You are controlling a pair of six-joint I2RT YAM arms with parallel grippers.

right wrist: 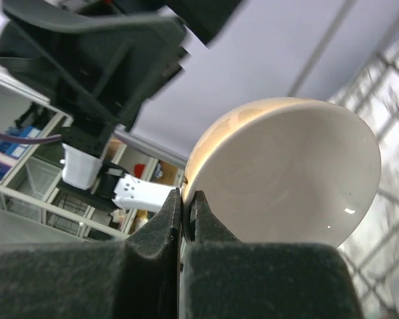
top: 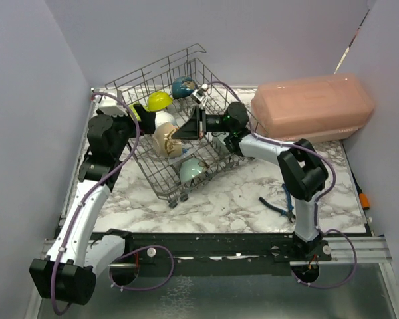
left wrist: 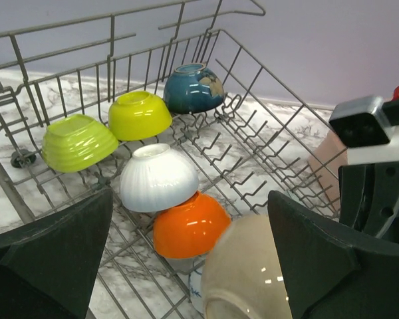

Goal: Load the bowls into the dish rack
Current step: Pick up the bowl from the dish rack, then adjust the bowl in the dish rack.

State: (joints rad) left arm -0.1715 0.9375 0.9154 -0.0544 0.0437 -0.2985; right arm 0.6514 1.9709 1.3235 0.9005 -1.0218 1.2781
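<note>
R gripper (right wrist: 186, 199) tight on beige bowl (right wrist: 289, 173) rim, above rack (top: 156, 179)

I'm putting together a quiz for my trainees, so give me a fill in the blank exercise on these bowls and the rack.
The right pincer is shut on the rim of the ___ bowl.
The left pincer stands ___.
Beside the dish rack lies a ___ box.
Missing words: beige; open; pink.

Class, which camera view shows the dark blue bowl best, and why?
Left wrist: the dark blue bowl sits large and unblocked at the dish rack's far end. Top external shows it small; right wrist misses it.
</note>
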